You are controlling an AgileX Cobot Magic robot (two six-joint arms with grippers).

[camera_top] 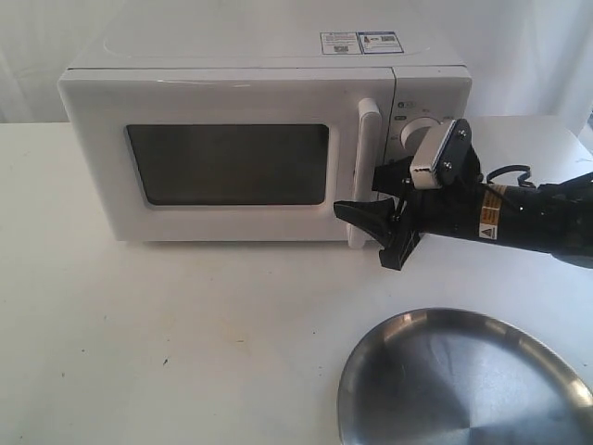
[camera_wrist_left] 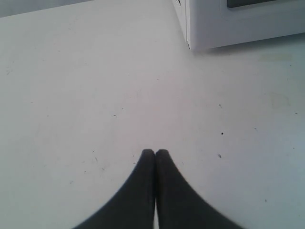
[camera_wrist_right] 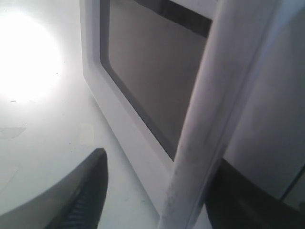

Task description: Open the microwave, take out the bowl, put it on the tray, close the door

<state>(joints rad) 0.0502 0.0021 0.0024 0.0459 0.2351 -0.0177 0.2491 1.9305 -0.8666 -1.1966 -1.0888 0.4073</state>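
Note:
The white microwave (camera_top: 232, 139) stands at the back of the table with its door (camera_top: 102, 167) shut and the dark window showing nothing inside. The bowl is hidden. My right gripper (camera_top: 366, 234) is open, with one finger on each side of the lower end of the vertical bar handle (camera_top: 367, 139). In the right wrist view the handle (camera_wrist_right: 214, 95) runs between the right gripper's (camera_wrist_right: 159, 160) jaws, with a clear gap on the window side. The steel tray (camera_top: 463, 389) lies at the front right. My left gripper (camera_wrist_left: 155, 151) is shut and empty over bare table.
The white table (camera_top: 185, 343) stretches in front of the microwave. A corner of the microwave (camera_wrist_left: 238, 24) shows in the left wrist view. The right arm (camera_top: 528, 222) reaches in from the right edge, above the tray's far rim.

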